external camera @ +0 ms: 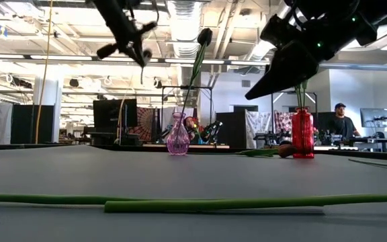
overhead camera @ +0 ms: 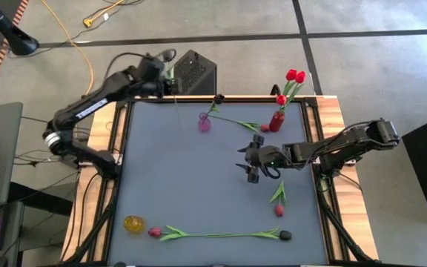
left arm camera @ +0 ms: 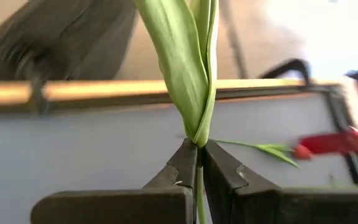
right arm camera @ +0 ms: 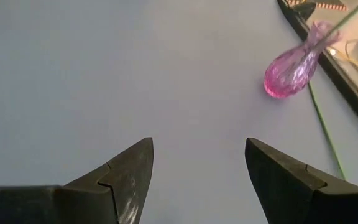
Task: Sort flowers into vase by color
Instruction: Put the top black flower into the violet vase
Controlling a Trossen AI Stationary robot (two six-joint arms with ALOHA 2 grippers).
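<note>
My left gripper point(overhead camera: 170, 81) point(external camera: 134, 42) hangs high over the table's far left edge, shut on a green tulip stem point(left arm camera: 197, 186) with long leaves point(left arm camera: 188, 68). My right gripper point(overhead camera: 245, 159) point(right arm camera: 197, 149) is open, above the table right of centre, near the red vase point(overhead camera: 276, 119), and touches nothing. That vase holds red tulips point(overhead camera: 295, 76). The pink vase point(overhead camera: 204, 123) point(external camera: 178, 134) stands by the far edge with one dark-headed tulip point(external camera: 205, 36) in it. A red-headed tulip point(overhead camera: 243, 123) lies flat between the two vases. My left gripper pinches the tulip's stem between both fingers, right at the base of its leaves point(left arm camera: 198, 149). The flower is lifted clear of the table. The leaves rise past the fingertips, and the thin bare stem point(external camera: 142, 72) hangs below them.
A yellow vase point(overhead camera: 133, 223) stands at the near left corner. Two tulips point(overhead camera: 221, 235) lie end to end along the near edge, and another point(overhead camera: 278, 199) lies near the right edge. The table's left half is mostly bare grey mat point(overhead camera: 161, 170). A person point(external camera: 341, 124) sits far behind.
</note>
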